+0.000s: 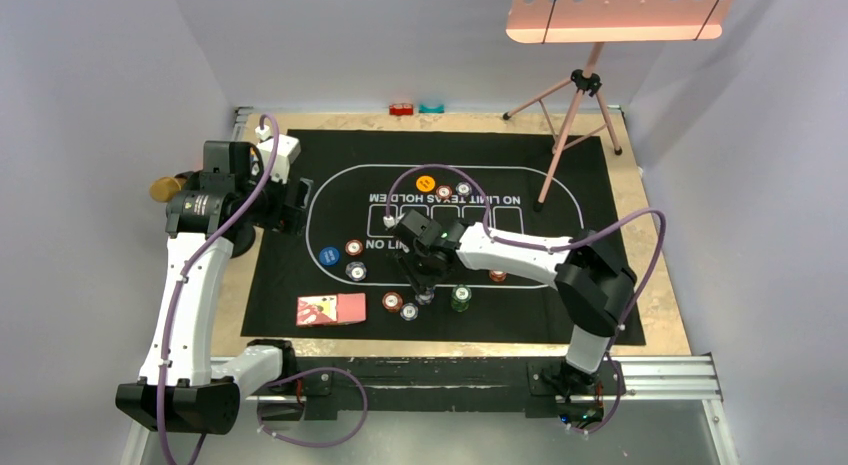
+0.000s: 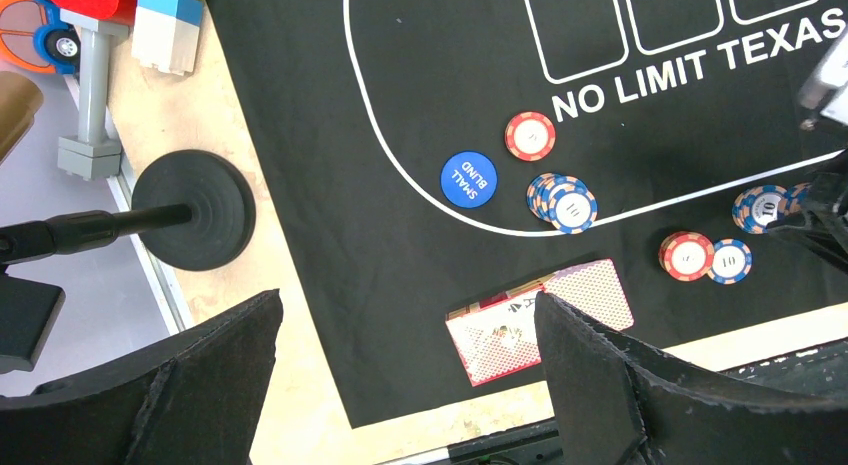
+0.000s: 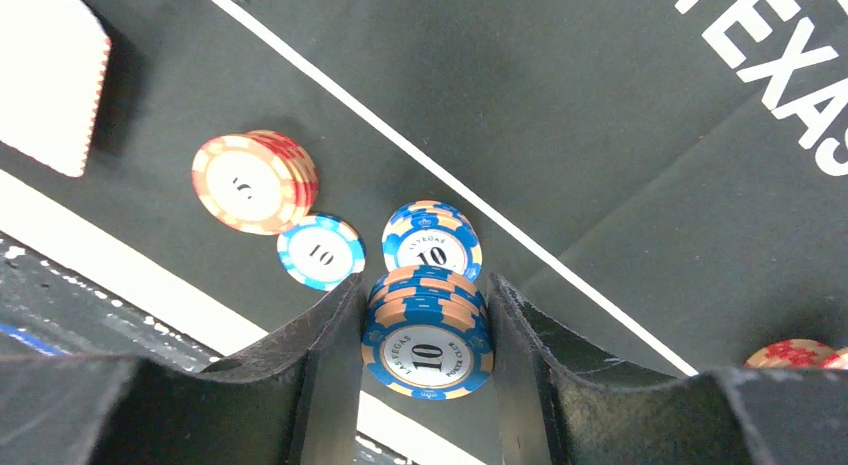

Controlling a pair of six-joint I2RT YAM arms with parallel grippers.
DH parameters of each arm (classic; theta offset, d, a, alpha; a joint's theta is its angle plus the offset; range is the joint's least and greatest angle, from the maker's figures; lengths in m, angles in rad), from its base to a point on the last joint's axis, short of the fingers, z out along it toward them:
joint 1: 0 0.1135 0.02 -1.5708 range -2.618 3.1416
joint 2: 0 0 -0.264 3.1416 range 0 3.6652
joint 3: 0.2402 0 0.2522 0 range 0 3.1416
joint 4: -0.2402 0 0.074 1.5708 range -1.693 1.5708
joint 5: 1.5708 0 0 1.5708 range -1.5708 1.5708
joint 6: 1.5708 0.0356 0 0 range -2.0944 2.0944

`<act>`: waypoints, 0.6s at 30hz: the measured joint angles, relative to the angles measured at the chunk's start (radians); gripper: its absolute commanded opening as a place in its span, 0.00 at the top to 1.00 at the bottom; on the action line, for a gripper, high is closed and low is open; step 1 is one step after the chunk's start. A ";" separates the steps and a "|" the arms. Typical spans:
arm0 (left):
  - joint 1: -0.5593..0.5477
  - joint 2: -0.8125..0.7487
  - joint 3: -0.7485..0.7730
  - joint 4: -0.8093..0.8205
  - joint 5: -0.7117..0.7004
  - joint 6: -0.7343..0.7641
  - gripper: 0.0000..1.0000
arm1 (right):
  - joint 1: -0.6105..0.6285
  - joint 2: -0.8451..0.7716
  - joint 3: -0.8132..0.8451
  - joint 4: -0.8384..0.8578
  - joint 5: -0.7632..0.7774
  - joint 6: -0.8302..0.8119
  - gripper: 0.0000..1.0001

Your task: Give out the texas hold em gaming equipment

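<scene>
Right gripper (image 3: 425,297) pinches a stack of blue chips (image 3: 428,350) between its 2 fingers, just on the near side of the white line on the black mat (image 3: 600,105); whether the stack rests on the mat or is lifted, I cannot tell. Close by sit another blue stack (image 3: 432,247), 1 lone blue chip (image 3: 320,252) and a red stack (image 3: 252,182). Left gripper (image 2: 405,315) hangs spread wide and empty at the left edge of the mat. The job looks partway done. Chips lie in several small piles, and the blue disc (image 2: 468,179) and orange disc (image 1: 425,184) are out. The cards look undealt, and this stack needs a spot.
</scene>
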 measured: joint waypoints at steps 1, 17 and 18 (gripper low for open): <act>0.000 0.000 0.000 0.000 0.000 0.000 0.00 | 0.000 -0.009 0.007 -0.004 0.003 0.000 0.71; 0.000 0.000 0.000 -0.004 0.000 0.000 0.00 | -0.295 -0.285 -0.144 -0.028 0.098 0.058 0.82; 0.000 0.000 0.000 -0.004 0.000 0.000 0.00 | -0.314 -0.304 -0.166 -0.031 0.101 0.069 0.82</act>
